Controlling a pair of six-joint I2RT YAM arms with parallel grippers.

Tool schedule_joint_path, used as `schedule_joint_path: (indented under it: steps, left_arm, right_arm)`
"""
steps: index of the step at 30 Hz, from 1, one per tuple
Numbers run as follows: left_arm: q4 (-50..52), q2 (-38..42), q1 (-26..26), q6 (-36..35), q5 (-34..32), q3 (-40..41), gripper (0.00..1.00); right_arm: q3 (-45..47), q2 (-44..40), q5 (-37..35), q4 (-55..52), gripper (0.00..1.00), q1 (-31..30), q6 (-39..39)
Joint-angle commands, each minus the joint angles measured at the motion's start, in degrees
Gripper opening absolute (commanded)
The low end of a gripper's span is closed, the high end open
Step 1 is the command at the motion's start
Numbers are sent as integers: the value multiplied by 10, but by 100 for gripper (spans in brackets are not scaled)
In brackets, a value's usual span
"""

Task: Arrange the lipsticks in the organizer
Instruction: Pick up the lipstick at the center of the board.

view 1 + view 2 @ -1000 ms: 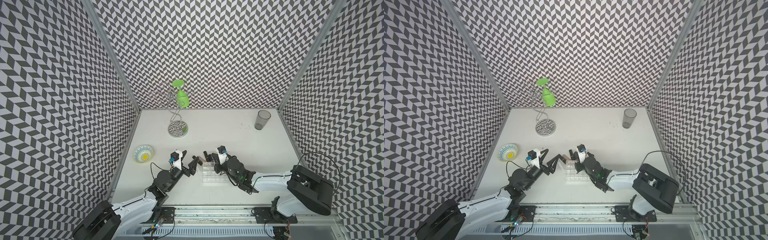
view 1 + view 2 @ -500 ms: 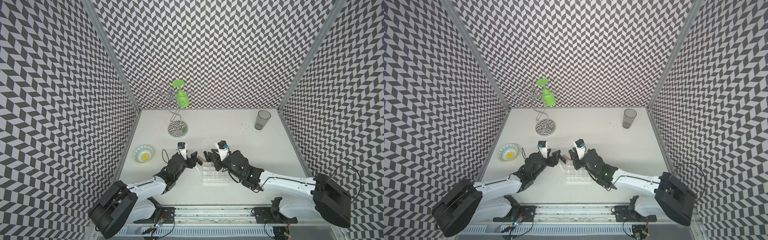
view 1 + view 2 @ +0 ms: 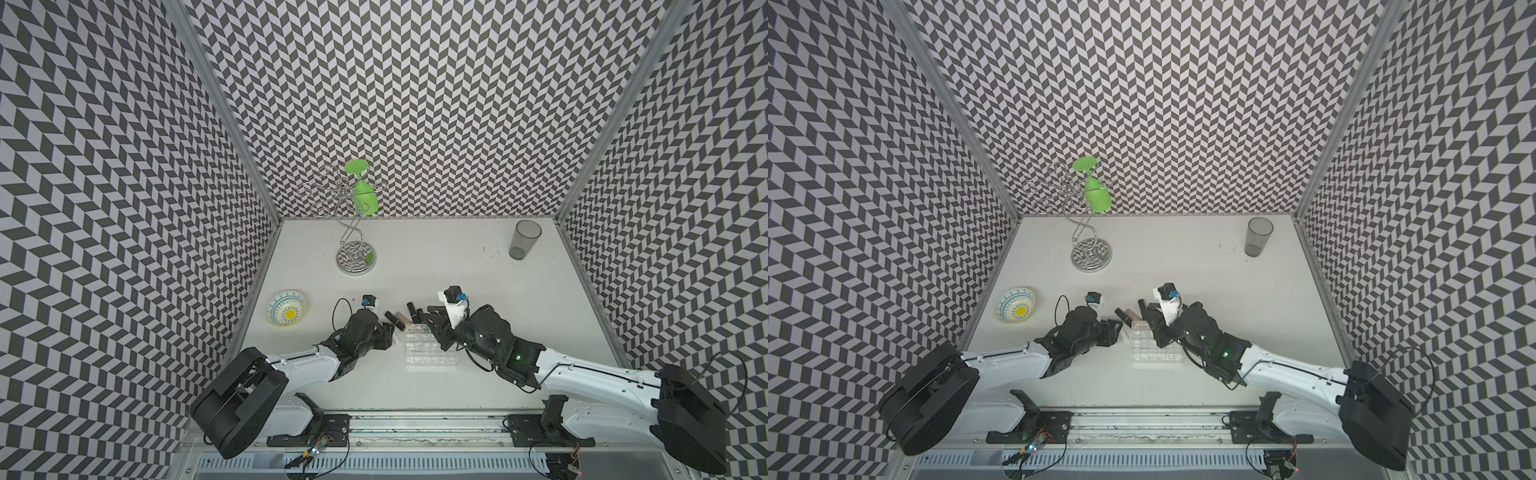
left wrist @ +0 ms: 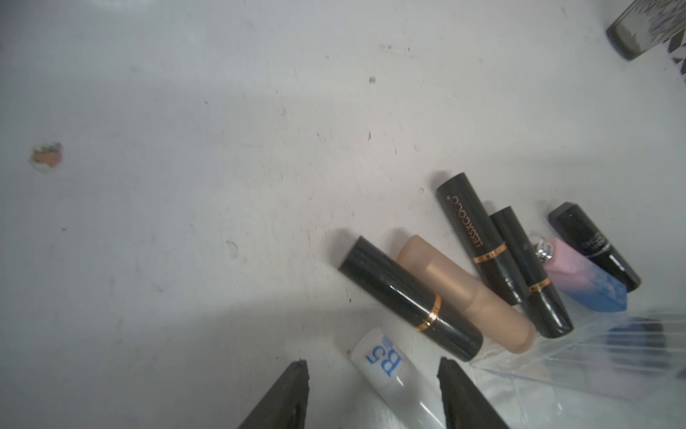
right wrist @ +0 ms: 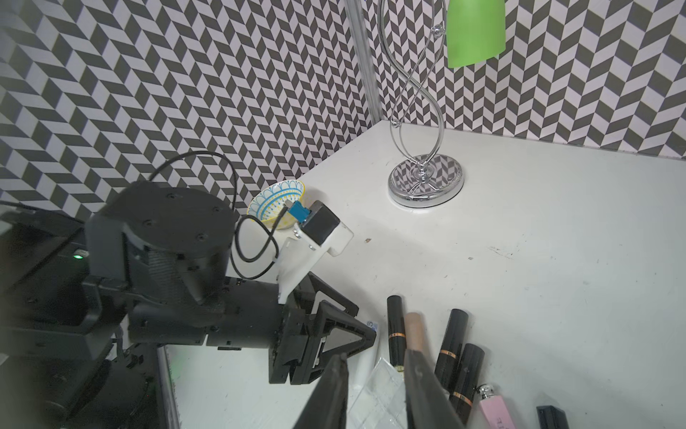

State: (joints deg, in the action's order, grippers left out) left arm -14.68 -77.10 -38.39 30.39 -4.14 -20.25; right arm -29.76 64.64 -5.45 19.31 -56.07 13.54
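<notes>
White tube (image 4: 404,393) lies between the half-spread jaws of the left claw (image 4: 372,362), neither jaw touching it: a first pick, by the look of it. The other lipsticks (image 4: 408,301) fan along the 12 o'clock edge of the clear organizer (image 3: 430,353), whose cells appear empty. Right claw (image 5: 375,353), narrowly parted and empty, hovers there. Next comes a pinch and a lift clear of the black neighbour. Worktop (image 3: 457,266) lies open toward 12 o'clock.
</notes>
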Motion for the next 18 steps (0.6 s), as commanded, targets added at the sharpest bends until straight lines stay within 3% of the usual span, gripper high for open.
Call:
schedule_joint_path:
  steps: [1,7,11,18]
  left_arm:
    - [35,-23,-19,17,-12,-20,58]
    - [103,-36,-50,36,-70,-39,52]
    - [174,-25,-64,51,-112,-52,39]
    - [206,-41,-63,46,-114,-60,40]
  right_arm:
    - [24,-39,8,13,30,-1,11]
    - [46,-98,10,10,31,-2,13]
    - [58,-132,8,8,32,-2,15]
    - [70,-160,0,8,32,-2,16]
